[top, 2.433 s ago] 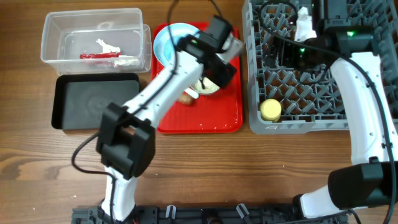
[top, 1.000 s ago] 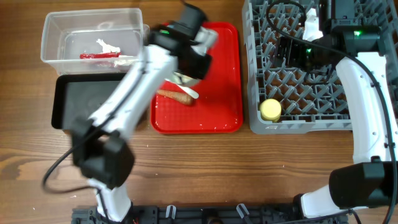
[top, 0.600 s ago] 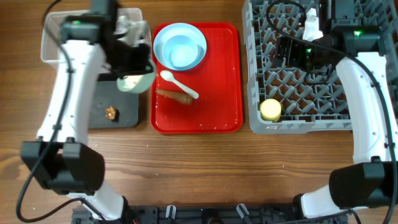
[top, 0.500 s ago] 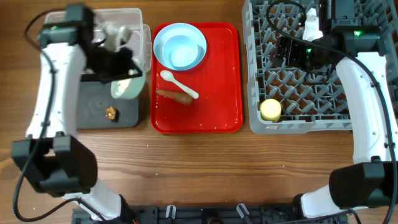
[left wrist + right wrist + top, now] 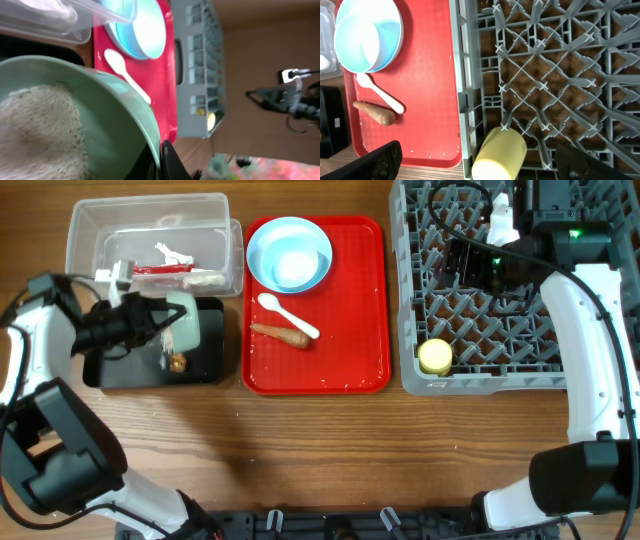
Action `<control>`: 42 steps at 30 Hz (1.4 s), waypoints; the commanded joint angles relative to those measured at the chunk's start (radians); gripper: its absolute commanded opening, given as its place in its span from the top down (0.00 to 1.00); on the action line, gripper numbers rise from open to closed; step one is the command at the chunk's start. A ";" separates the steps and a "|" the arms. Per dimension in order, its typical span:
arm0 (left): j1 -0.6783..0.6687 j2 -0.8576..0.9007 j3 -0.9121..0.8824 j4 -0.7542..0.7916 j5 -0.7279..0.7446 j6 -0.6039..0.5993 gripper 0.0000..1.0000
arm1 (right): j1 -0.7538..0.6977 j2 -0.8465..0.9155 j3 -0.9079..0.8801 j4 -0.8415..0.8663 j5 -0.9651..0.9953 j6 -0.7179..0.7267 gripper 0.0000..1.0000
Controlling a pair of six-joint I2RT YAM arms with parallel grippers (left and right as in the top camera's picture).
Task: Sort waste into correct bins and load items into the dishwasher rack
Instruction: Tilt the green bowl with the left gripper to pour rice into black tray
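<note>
Bowl (image 5: 187, 328) rim in left fingers (image 5: 172, 164), over black tray (image 5: 207, 366) | right fingers (image 5: 379, 162) wide, empty

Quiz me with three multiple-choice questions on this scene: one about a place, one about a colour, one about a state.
1. Where is the yellow cup? A on the floor; B in the grey rack; C on a shelf.
2. What colour is the tray under the white spoon? A black; B grey; C red.
3. What state is the mint-green bowl in? A gripped by the left jaws, rice inside; B lying upside down, empty; C stacked in the rack.

Answers:
1 B: it sits among the rack's pegs.
2 C: the spoon rests on red plastic beside the carrot piece.
3 A: the left wrist view shows rice in the gripped bowl.
</note>
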 commanded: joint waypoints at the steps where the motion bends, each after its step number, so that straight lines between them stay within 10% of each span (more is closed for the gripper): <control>1: 0.047 0.000 -0.060 0.039 0.161 0.017 0.96 | -0.003 -0.016 0.016 0.001 0.009 -0.012 0.01; 18: 0.101 0.020 -0.094 0.044 0.429 -0.124 0.96 | -0.003 -0.016 0.016 0.000 0.009 -0.012 0.01; 29: 0.101 0.020 -0.094 0.041 0.429 -0.376 0.96 | -0.003 -0.016 0.016 -0.002 0.009 -0.013 0.00; 42: 0.100 0.017 -0.093 0.047 0.429 -0.384 0.96 | -0.003 -0.016 0.016 -0.003 0.009 -0.013 0.01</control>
